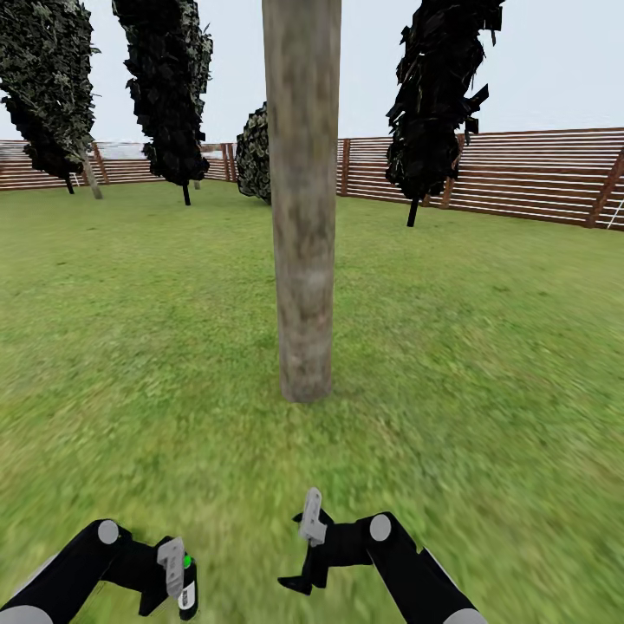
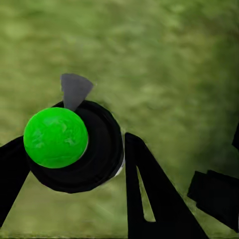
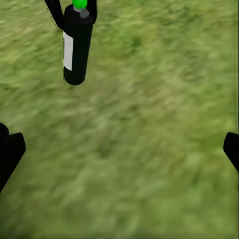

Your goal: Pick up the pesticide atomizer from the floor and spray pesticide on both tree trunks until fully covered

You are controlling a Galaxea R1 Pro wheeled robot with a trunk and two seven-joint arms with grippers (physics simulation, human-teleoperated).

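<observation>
A thick, pale grey-brown mottled tree trunk (image 1: 302, 217) rises from the lawn straight ahead, its base about a metre beyond my arms. My left gripper (image 1: 184, 582) is low at the left and shut on the pesticide atomizer (image 1: 187, 591), a black bottle with a white label and a green cap. The left wrist view looks down on that green cap (image 2: 56, 137), with the black fingers (image 2: 149, 199) on either side of the bottle. In the right wrist view the atomizer (image 3: 77, 45) hangs above the grass. My right gripper (image 1: 303, 555) is open and holds nothing, its fingertips (image 3: 10, 154) wide apart.
Green lawn (image 1: 485, 364) spreads all around. Dark cone-shaped cypresses (image 1: 438, 104) stand at the back right and back left (image 1: 169, 87). A brown slatted fence (image 1: 537, 173) closes the far side. A leaning pale trunk (image 1: 91, 178) stands far back left.
</observation>
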